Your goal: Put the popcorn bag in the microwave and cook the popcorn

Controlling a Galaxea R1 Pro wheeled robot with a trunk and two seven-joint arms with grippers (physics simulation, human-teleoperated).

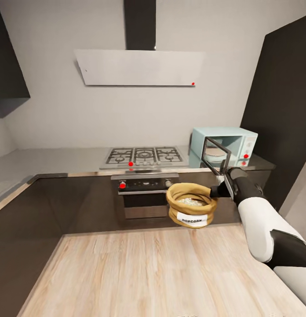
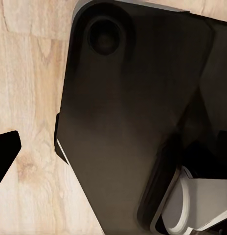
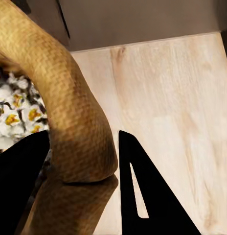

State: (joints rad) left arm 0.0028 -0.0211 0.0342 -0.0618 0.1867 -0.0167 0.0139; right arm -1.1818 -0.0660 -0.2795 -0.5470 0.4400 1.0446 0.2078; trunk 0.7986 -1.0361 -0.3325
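Head view is showing the right gripper point(image 1: 213, 192) pinching the rolled rim of the popcorn bag point(image 1: 191, 205), which is hanging beside it over the floor with popcorn point(image 1: 190, 201) inside, while the open microwave point(image 1: 223, 146) is waiting just above it.

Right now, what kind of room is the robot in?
A home kitchen, most likely: a gas hob sits in a grey countertop under an extractor hood, with a built-in oven below and a mint-blue microwave beside it.
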